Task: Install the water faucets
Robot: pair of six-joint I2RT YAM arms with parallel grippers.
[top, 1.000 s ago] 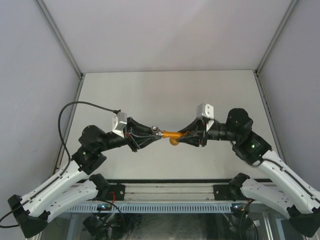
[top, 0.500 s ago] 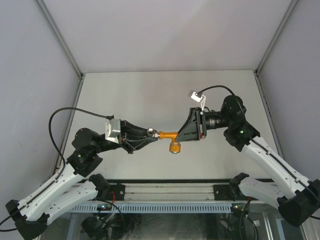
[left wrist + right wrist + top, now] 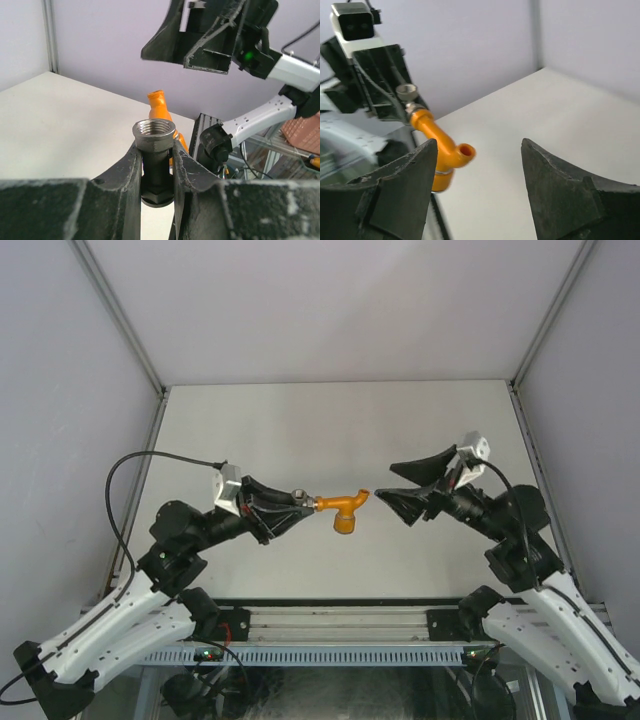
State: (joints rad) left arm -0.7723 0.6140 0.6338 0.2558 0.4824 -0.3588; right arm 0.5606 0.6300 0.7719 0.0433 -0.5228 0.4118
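Your left claw (image 3: 298,502) squeezes the grey metal fitting (image 3: 154,136) in the air. The orange tap (image 3: 345,508) sticks out of it. Your right claw (image 3: 385,482) is open, near the tap. You seem to be screwing them together: next, grab and twist the tap.

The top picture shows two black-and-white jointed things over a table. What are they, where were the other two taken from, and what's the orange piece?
They are two robot arms bolted at the edge of the table, filmed from above. The other pictures come from a camera on each wrist, looking along its fingers. The left arm's fingers clamp a grey metal fitting, with an orange tap sticking out of it in the air. The right arm's fingers stand open, near the tap but not touching it.
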